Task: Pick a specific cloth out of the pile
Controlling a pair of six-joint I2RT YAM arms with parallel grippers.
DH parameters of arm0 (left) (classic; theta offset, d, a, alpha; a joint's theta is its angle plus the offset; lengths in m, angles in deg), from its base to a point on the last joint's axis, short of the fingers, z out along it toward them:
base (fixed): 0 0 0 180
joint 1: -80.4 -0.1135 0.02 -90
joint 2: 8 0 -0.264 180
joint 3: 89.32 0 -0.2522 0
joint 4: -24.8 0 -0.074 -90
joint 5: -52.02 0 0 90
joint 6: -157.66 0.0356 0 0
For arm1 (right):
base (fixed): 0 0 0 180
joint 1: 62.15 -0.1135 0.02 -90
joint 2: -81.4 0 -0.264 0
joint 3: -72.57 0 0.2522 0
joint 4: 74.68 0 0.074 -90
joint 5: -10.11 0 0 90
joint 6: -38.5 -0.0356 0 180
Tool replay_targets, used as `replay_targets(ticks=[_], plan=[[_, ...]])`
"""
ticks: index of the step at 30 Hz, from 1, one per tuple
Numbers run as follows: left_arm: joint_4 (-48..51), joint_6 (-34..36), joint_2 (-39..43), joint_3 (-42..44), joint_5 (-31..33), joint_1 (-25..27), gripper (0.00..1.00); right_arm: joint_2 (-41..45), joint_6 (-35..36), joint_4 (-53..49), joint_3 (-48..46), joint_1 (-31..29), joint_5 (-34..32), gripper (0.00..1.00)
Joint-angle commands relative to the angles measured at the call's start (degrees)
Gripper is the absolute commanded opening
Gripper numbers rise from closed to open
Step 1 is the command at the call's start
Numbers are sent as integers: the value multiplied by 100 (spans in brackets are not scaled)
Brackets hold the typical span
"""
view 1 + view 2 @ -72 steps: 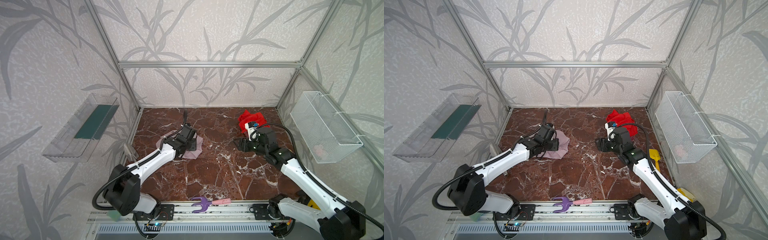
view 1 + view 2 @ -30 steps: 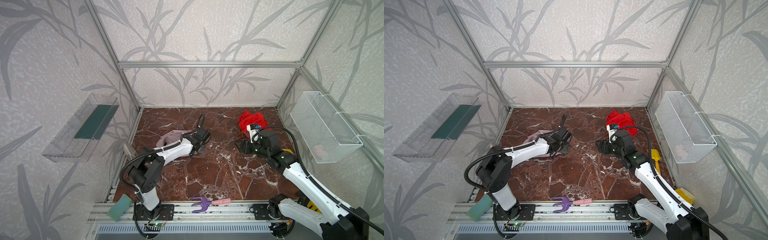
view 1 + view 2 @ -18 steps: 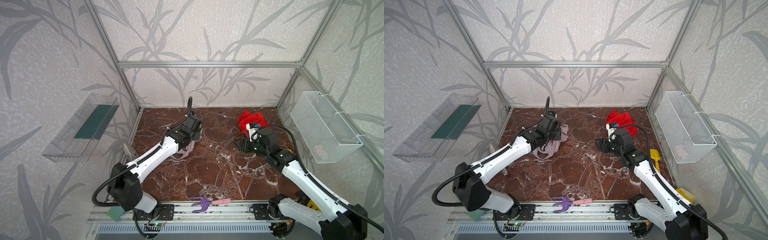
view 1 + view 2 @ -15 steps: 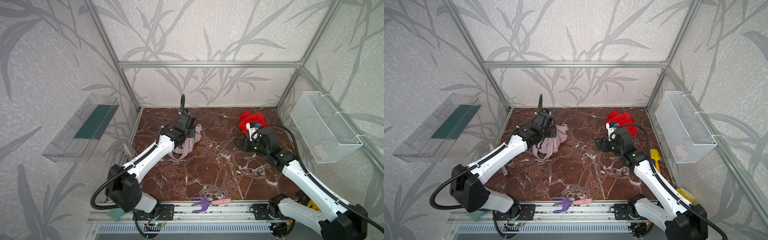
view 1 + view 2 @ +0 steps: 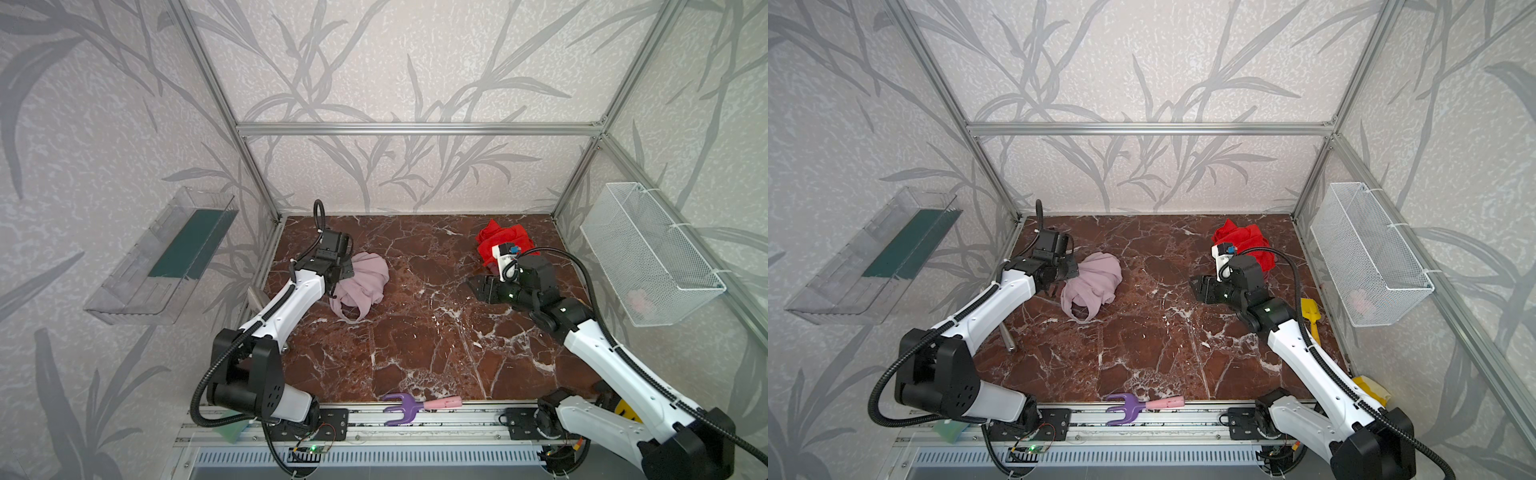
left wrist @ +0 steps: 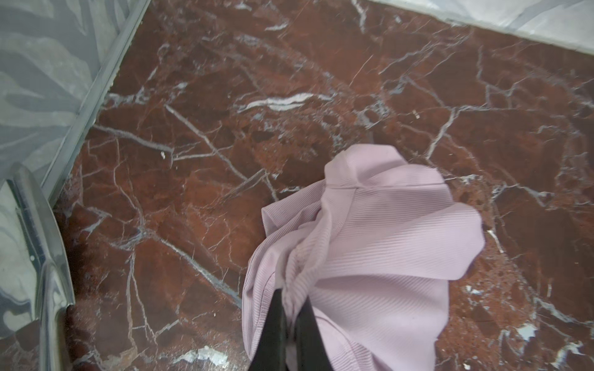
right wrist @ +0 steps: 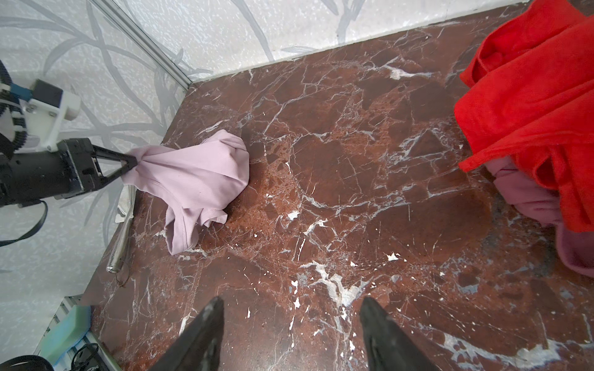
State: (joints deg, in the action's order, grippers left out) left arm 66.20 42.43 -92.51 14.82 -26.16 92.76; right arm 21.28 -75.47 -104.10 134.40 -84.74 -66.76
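The cloth (image 5: 368, 280) (image 5: 1094, 284), pale lilac-pink and finely ribbed, is at the back left of the marble table. My left gripper (image 5: 345, 273) (image 5: 1073, 274) (image 6: 291, 294) is shut on one bunched end of it, seen from the side in the right wrist view (image 7: 131, 163). That end is raised while the cloth's (image 7: 193, 176) lower folds trail on the table. The pile stays at the back right: a bright red cloth (image 5: 498, 241) (image 7: 530, 96) over a dusty rose-mauve one (image 7: 530, 199). My right gripper (image 5: 473, 286) (image 7: 292, 305) stands open and empty just left of the pile.
A wire basket (image 5: 648, 253) hangs on the right wall and a clear bin (image 5: 166, 257) on the left wall. A metal scoop (image 7: 123, 231) lies by the left edge. A purple fork tool (image 5: 415, 405) sits at the front, a yellow shovel (image 5: 1310, 316) at the right.
My left gripper holds the cloth in about the same spot as before, left of the table's middle, its lower folds now resting on the table. The right arm has barely moved.
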Motion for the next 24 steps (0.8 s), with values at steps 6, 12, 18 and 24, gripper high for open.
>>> replay_targets(ticks=[6,12,18,24], plan=[[-28,-476,-267,417,-293,-23,4,65,89,-88,203,9,8,67],[69,-515,191,490,-654,77,44,198,120,-179,173,9,6,67],[239,-356,1019,577,-450,472,46,303,72,-96,32,9,27,67],[420,-131,1194,421,3,1263,45,255,100,-433,158,9,-9,66]])
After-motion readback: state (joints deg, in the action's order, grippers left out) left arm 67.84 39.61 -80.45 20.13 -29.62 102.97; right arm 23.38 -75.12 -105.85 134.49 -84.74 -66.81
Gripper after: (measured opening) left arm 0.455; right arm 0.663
